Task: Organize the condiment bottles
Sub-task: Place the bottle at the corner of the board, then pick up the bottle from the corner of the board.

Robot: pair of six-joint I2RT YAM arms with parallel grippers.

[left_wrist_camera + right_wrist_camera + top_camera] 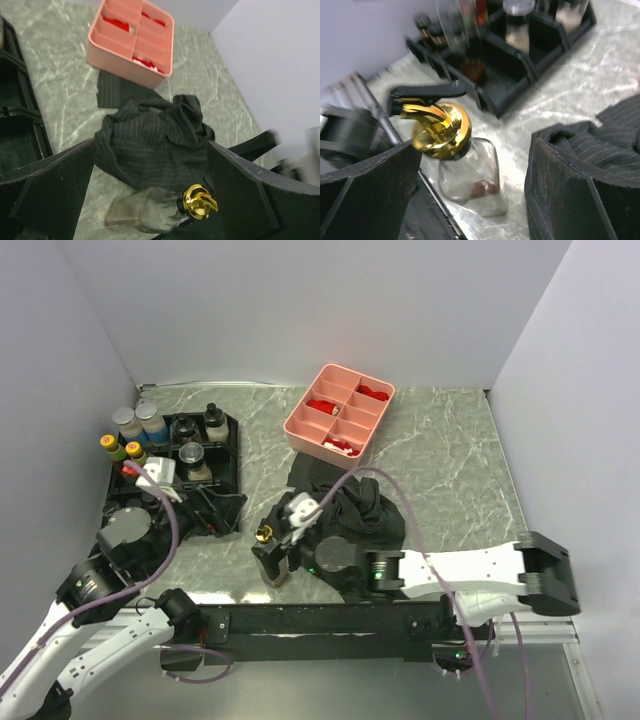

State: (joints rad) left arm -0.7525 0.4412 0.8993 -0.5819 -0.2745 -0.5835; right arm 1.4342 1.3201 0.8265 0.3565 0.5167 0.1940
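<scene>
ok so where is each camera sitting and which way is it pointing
top external: above and behind the arms, looking down on the table; both arms show, with the left gripper and right gripper.
left wrist: on the left arm, looking over a dark cloth toward the pink tray; its own fingers frame the shot.
right wrist: on the right arm, facing the black tray; its fingers stand open either side of a gold-capped bottle.
shared: all three see that bottle and the cloth.
</scene>
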